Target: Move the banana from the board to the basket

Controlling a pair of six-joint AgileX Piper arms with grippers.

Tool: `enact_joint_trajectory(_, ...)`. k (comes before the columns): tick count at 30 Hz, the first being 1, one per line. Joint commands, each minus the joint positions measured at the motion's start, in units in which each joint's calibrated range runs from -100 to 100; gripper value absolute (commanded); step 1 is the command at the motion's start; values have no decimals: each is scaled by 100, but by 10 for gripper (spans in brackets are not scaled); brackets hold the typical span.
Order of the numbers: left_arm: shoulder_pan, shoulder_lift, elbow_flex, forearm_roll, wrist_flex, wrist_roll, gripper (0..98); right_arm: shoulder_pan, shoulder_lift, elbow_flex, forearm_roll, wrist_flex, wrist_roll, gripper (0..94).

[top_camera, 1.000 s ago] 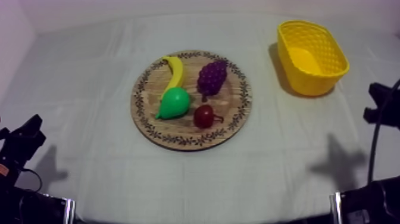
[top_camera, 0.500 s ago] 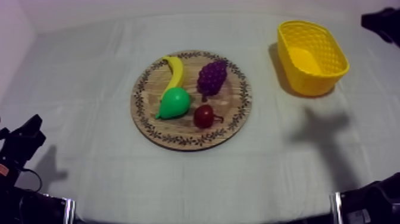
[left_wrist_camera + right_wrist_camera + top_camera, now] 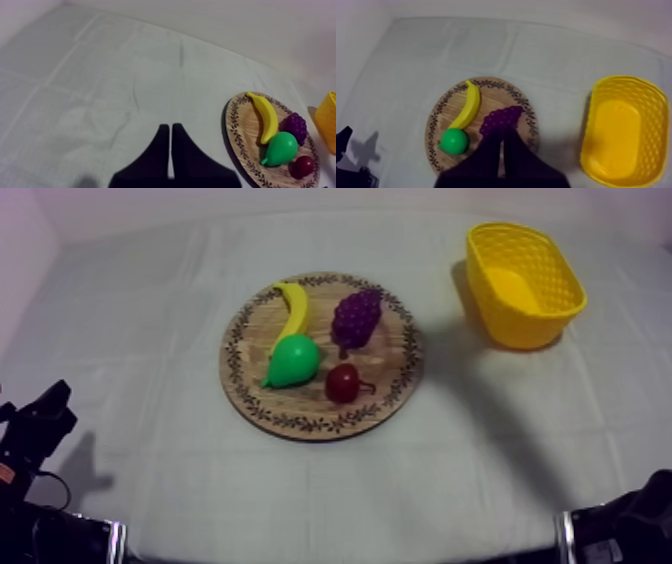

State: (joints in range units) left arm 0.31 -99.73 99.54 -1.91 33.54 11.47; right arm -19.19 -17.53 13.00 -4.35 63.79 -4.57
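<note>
The yellow banana [image 3: 293,310] lies on the round wooden board [image 3: 395,353] at its back left, next to a green pear [image 3: 292,360]. The yellow basket [image 3: 523,283] stands empty at the back right. My left gripper [image 3: 48,416] rests low at the left edge, well away from the board; in the left wrist view it [image 3: 170,129] is shut on nothing, with the banana [image 3: 266,116] off to its side. My right gripper [image 3: 501,139] hangs high over the table, shut on nothing, its tip pointing toward the grapes [image 3: 501,119], with the banana [image 3: 467,105] and the basket [image 3: 623,130] on either side.
Purple grapes [image 3: 356,316] and a small red fruit [image 3: 343,383] share the board with the pear. Part of my right arm [image 3: 630,523] shows at the lower right edge. Bare cloth lies between board and basket.
My right arm rose from the right edge, passed the upper right corner and left the top view; its shadow slid toward the board. My left arm and the fruit stayed put.
</note>
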Motion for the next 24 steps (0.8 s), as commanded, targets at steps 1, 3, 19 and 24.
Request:
enact_joint_trajectory(1,1,-1,1,-2,0,1,1,-119,505,-266,-19,3,-35,5)
enact_joint_trajectory(3,1,-1,1,-2,0,1,1,-181,753,-416,-55,-20,-62,5)
enact_joint_trajectory(19,1,-1,1,-2,0,3,1,-658,2525,-1467,59,-134,-505,3)
enact_joint_trajectory(24,1,-1,1,-2,0,2,1,-782,2904,-1738,129,-106,-716,3)
